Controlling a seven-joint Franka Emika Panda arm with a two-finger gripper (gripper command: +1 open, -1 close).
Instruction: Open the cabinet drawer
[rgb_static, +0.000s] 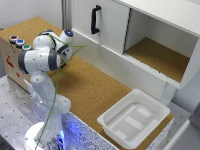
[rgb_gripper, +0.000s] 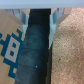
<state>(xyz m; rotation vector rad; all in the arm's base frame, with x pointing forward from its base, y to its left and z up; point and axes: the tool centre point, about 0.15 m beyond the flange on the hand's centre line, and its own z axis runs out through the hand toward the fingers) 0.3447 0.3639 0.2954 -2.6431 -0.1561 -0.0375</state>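
The low tan box (rgb_static: 11, 59) with coloured buttons (rgb_static: 19, 41) on its cork top stands at the exterior view's left. The arm (rgb_static: 42, 60) stands in front of it. The cabinet drawer's pale front and black bar handle are hidden or out of view in both views. The gripper's fingers are hidden in the exterior view; the wrist (rgb_static: 66, 35) sits above the cork counter beside the box. In the wrist view the gripper (rgb_gripper: 38, 19) is partly open, its fingers (rgb_gripper: 23, 21) on either side of a dark band (rgb_gripper: 35, 55) between a brown surface with blue print (rgb_gripper: 10, 47) and cork (rgb_gripper: 70, 55).
A tall white cupboard door with a vertical black handle (rgb_static: 95, 20) stands at the back, beside an open cork-floored compartment (rgb_static: 160, 55). A white plastic tub (rgb_static: 134, 117) sits on the cork counter (rgb_static: 90, 87) at the exterior view's right. The arm's base rests on a perforated metal table (rgb_static: 12, 112).
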